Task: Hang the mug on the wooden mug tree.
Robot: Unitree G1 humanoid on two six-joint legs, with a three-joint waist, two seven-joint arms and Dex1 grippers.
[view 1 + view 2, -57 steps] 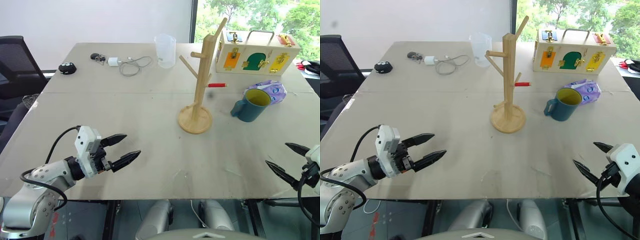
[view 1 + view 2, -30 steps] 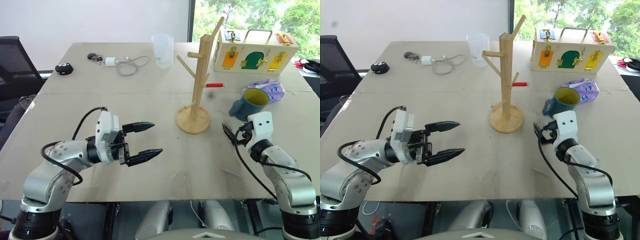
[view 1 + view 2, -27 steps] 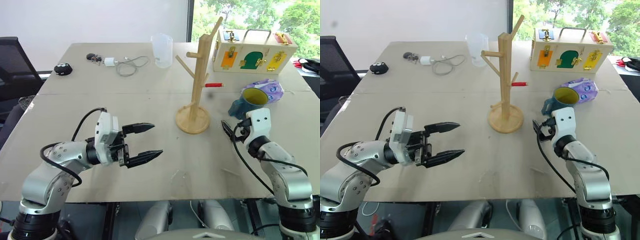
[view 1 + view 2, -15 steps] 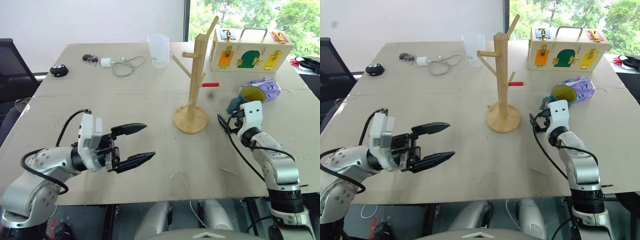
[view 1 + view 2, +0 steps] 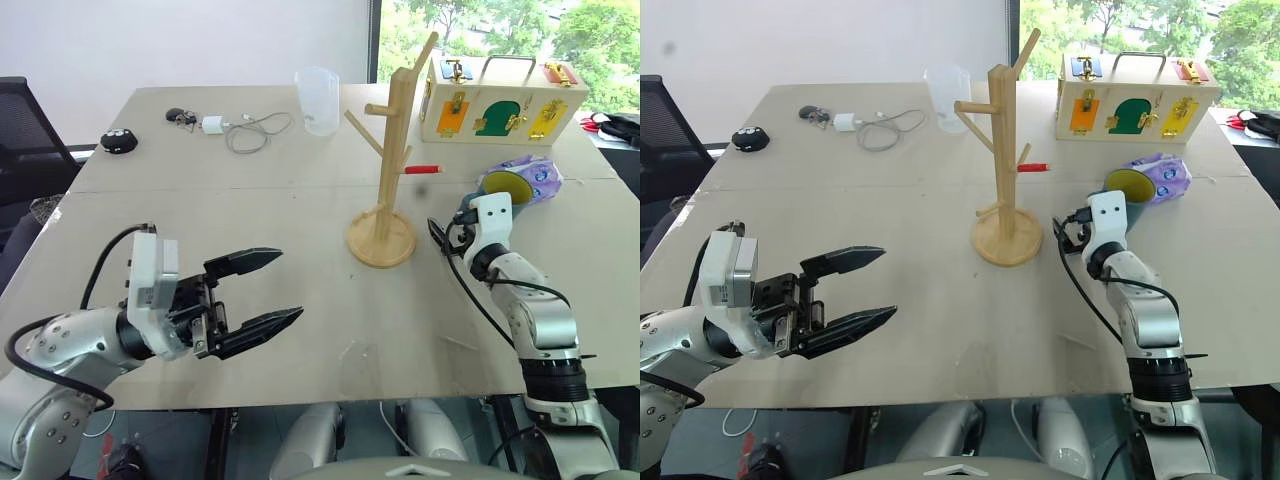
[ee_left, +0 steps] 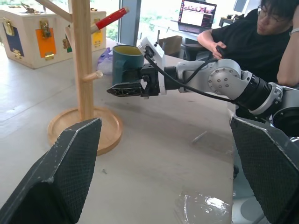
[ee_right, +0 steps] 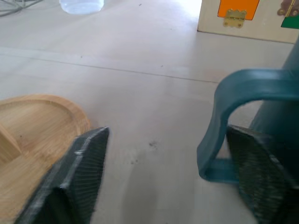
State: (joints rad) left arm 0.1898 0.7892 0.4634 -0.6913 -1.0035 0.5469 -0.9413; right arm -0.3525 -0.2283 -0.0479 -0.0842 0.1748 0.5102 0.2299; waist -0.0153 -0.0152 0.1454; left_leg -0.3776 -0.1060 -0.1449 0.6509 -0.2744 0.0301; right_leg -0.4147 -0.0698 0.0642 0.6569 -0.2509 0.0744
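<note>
The dark teal mug [image 5: 508,182] with a yellow inside stands upright on the table, to the right of the wooden mug tree [image 5: 394,150]. My right gripper [image 5: 450,226] is at the mug's near left side, level with the table and open. In the right wrist view the mug's handle [image 7: 218,116] stands between the two fingers, close against one finger [image 7: 261,168], with a wide gap to the other. The left wrist view shows that gripper [image 6: 122,88] just in front of the mug [image 6: 127,60]. My left gripper [image 5: 290,285] hovers open and empty over the near left of the table.
A wooden box with coloured doors [image 5: 500,100] stands at the back right, a purple packet [image 5: 542,180] just behind the mug. A clear measuring cup [image 5: 318,100], a charger with cable [image 5: 245,128] and small black items lie at the back. A person [image 6: 252,42] sits beyond the table.
My right gripper has moved forward up to the mug's handle. My left gripper has risen higher over the table, still open.
</note>
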